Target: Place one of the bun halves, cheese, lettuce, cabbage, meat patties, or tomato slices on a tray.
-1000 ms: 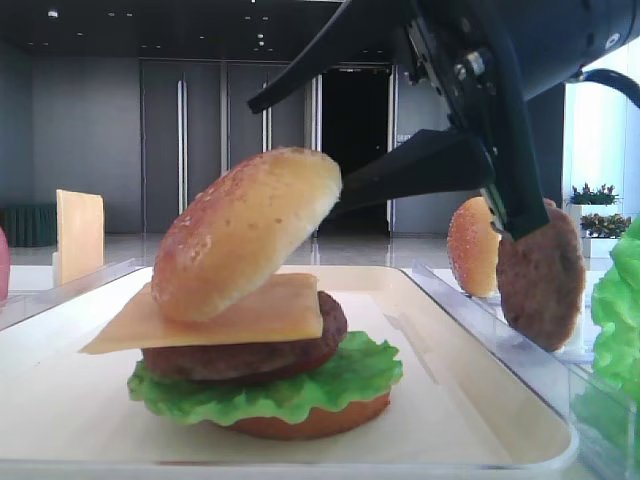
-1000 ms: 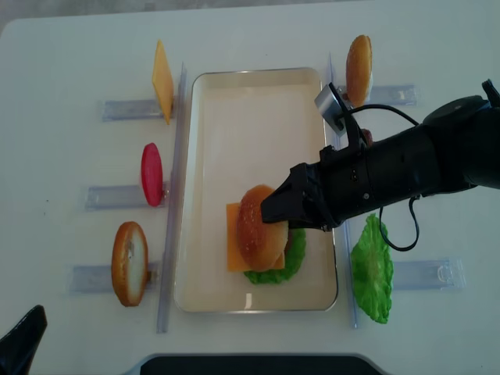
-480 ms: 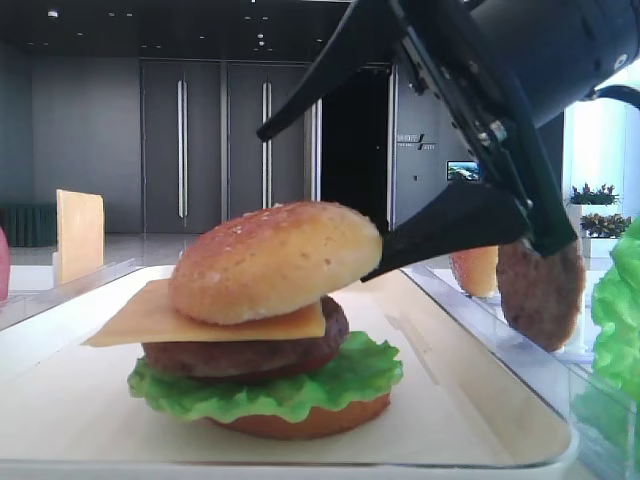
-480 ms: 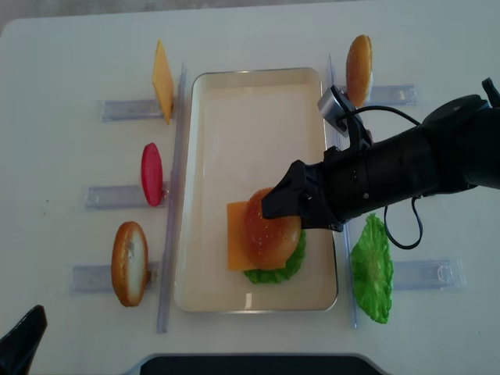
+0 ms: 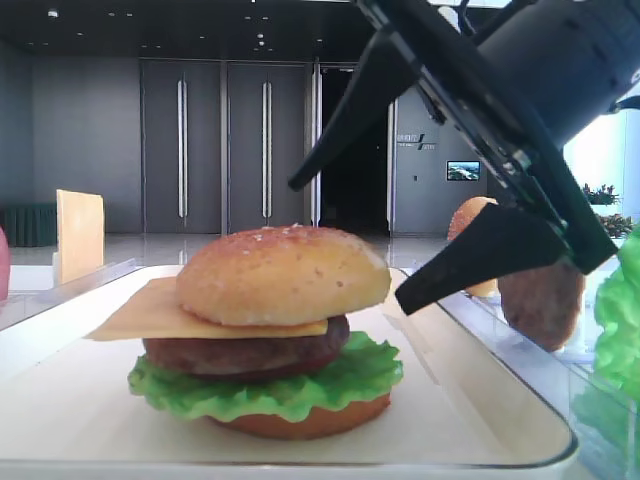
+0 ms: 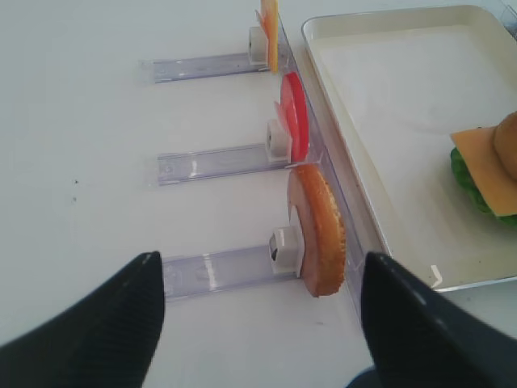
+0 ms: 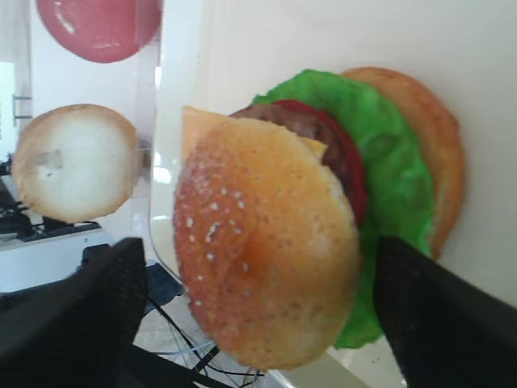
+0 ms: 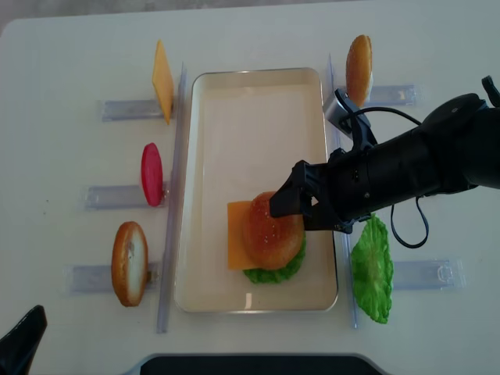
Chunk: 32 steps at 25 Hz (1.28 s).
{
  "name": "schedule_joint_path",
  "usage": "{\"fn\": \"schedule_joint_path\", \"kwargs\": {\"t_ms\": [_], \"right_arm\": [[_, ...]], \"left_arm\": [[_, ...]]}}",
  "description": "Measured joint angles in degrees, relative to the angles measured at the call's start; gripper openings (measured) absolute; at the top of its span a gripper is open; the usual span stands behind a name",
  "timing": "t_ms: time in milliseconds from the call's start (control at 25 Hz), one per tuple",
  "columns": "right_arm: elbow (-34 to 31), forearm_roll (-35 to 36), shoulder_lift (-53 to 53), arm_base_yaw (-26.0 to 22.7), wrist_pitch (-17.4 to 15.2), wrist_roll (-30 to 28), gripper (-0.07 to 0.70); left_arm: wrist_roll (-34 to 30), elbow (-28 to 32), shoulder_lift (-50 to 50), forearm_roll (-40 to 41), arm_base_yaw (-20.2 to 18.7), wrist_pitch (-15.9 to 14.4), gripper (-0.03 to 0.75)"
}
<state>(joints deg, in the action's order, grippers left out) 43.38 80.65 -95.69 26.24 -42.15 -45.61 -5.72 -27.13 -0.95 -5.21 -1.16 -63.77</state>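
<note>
While the low side view is looking across the tray [image 5: 480, 420], a stacked burger is sitting on it: bottom bun, lettuce [image 5: 270, 385], meat patty [image 5: 240, 352], cheese [image 5: 150, 312] and a seeded bun half [image 5: 283, 274] lying level on top. The right pincer [image 5: 370, 215] is hanging just beside the bun with its jaws spread wide, one black finger above and one lower to the right, neither touching it. Behind it, a second patty [image 5: 540, 300] is standing on edge.

From the right wrist camera, the bun top [image 7: 262, 246] is filling the middle between the two dark fingertips [image 7: 77, 307], with clear gaps on both sides. Another bun half [image 7: 77, 162] is standing beyond the tray edge, pale face showing.

At the left wrist camera, the left pincer [image 6: 258, 319] is hovering over the white bench [image 6: 89, 137] with its fingers far apart and nothing between them, near a bun half [image 6: 319, 230] standing upright in a clear holder [image 6: 218, 267].

Seen from overhead, the burger [image 8: 269, 238] is resting in the near half of the tray [image 8: 234, 109], and the right pincer [image 8: 285, 203] is gaping at its right edge. A lettuce leaf [image 8: 371, 269] is standing in a clear holder right of the tray.
</note>
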Motion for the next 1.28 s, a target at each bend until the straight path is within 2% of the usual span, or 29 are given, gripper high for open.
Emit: {"fn": "schedule_joint_path", "kwargs": {"t_ms": [120,280,600,720,880,1080,1200,1280], "right_arm": [[0.00,-4.09,1.11,0.00,2.44,2.76,0.574],[0.00,-7.97,4.05,0.00,3.84,4.38,0.574],[0.00,-11.68,12.13,0.00,1.32,5.82,0.575],[0.44,-17.28,16.19,0.00,0.64,8.28,0.575],[4.55,-35.58,20.38,-0.81,-2.02,20.69,0.575],[10.88,-62.45,23.81,-5.17,-5.94,37.48,0.575],[12.83,-77.17,25.12,-8.31,-8.33,43.99,0.575],[13.12,-83.93,26.16,-10.40,-8.97,46.37,0.575]], "left_arm": [[0.00,0.00,0.00,0.00,0.00,0.00,0.576],[0.00,0.00,0.00,0.00,0.00,0.00,0.576],[0.00,0.00,0.00,0.00,0.00,0.00,0.576],[0.00,0.00,0.00,0.00,0.00,0.00,0.576],[0.00,0.00,0.00,0.00,0.00,0.00,0.576],[0.00,0.00,0.00,0.00,0.00,0.00,0.576],[0.00,0.00,0.00,0.00,0.00,0.00,0.576],[0.00,0.00,0.00,0.00,0.00,0.00,0.576]]}}
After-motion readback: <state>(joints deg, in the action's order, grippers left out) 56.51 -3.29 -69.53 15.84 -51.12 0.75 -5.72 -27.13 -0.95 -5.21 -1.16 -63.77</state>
